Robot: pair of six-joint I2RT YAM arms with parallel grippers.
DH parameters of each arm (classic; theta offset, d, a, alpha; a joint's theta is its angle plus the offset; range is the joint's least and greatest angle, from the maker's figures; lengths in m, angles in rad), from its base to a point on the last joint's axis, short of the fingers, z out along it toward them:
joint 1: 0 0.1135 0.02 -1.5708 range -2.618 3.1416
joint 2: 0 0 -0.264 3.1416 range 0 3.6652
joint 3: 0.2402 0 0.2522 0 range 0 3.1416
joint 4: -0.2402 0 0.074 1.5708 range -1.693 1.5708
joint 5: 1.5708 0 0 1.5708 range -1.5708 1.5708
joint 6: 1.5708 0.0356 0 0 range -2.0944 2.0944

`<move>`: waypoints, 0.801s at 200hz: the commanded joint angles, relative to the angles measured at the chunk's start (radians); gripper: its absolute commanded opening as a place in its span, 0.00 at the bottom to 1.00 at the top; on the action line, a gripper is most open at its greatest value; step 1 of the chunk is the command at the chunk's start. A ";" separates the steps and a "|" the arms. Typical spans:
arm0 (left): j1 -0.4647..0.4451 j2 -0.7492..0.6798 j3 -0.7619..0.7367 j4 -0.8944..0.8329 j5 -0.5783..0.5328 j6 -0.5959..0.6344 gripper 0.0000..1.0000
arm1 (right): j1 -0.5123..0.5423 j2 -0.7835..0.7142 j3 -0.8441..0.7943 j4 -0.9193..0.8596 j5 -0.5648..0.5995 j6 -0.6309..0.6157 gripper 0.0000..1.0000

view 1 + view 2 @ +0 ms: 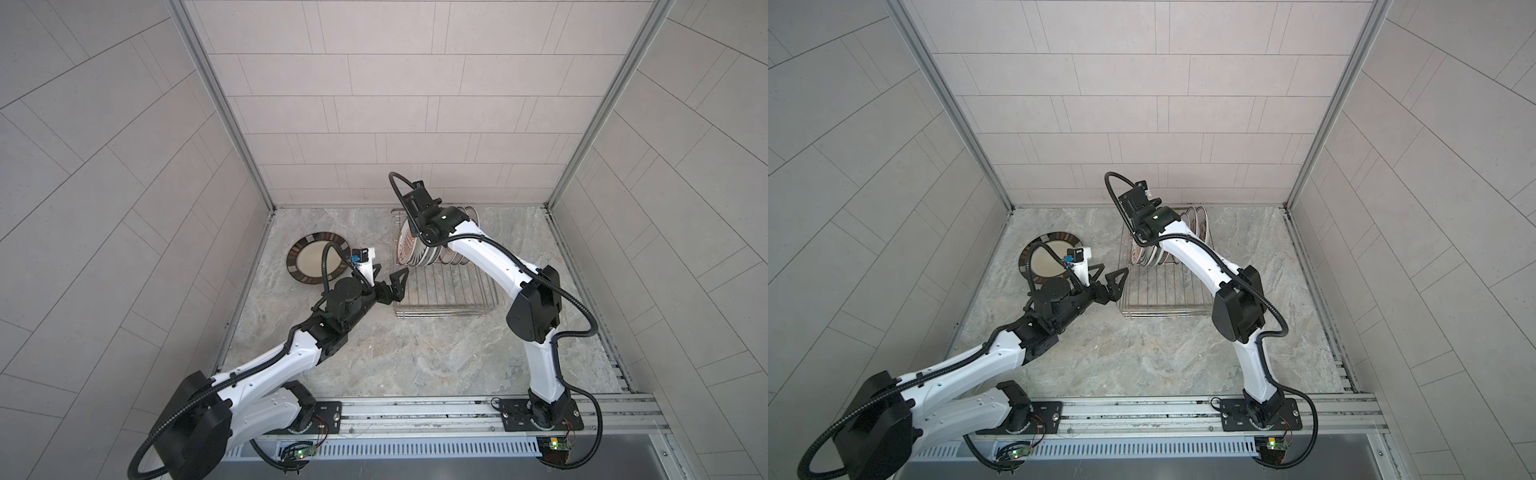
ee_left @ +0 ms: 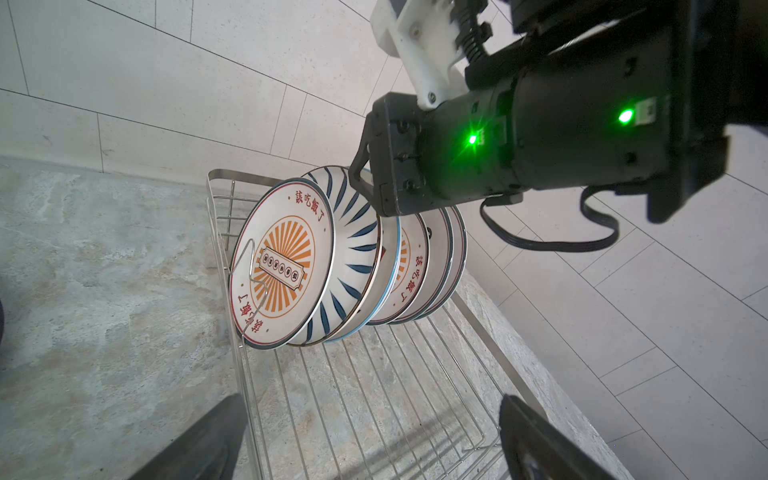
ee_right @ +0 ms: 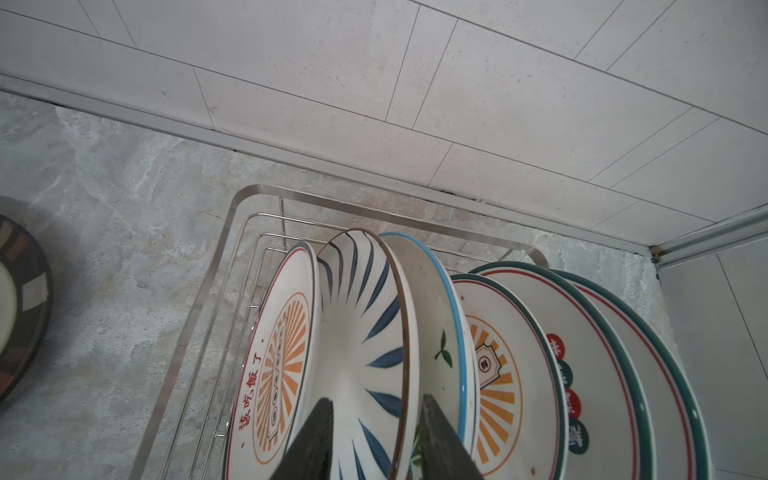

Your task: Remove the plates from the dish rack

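Plainly, the right pincer (image 3: 376,401) is down among the plates standing on edge at the far end of the dish rack (image 3: 198,307). Its two dark fingers (image 3: 316,436) are set either side of the blue-stroke plate (image 3: 361,324): one lies over that plate's painted face, the other sits behind its brown edge, in the slot between it and the blue-rimmed plate (image 3: 432,299). A gap shows between the fingers, and whether they press on the plate I cannot tell. The blue-stroke plate is second in the row, just behind a smaller orange-sunburst plate (image 2: 282,257) that leans on a wire prong. Behind the blue-rimmed one come another sunburst plate (image 3: 498,374) and green-rimmed plates (image 3: 594,332), one with red and green characters. The left pincer (image 1: 390,274) hangs just beside the rack's left side, its jaws spread wide, holding nothing and pointing toward the row. One brown-rimmed plate (image 1: 318,259) lies flat on the marble table (image 1: 415,353), left of the rack and apart from it, just beyond the left wrist.
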 commanded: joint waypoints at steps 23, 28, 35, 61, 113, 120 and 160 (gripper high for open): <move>0.004 0.010 0.053 0.066 0.043 -0.024 1.00 | -0.003 0.024 0.027 -0.032 0.059 0.027 0.32; 0.004 0.013 0.053 0.067 0.045 -0.025 1.00 | -0.003 0.028 0.030 -0.032 0.056 0.025 0.30; 0.004 0.019 0.051 0.073 0.047 -0.025 1.00 | -0.005 0.032 0.034 -0.034 0.052 0.025 0.29; -0.002 0.032 0.056 0.081 0.039 -0.001 1.00 | -0.018 0.040 0.032 -0.032 0.011 0.040 0.29; -0.002 0.019 0.051 0.096 0.022 -0.005 1.00 | -0.022 0.047 0.026 -0.024 0.020 0.061 0.27; -0.003 0.022 0.052 0.096 0.020 -0.005 1.00 | -0.023 0.050 0.024 -0.022 0.019 0.066 0.27; -0.002 0.038 0.051 0.108 0.029 -0.003 1.00 | -0.026 0.067 0.025 -0.007 0.001 0.086 0.24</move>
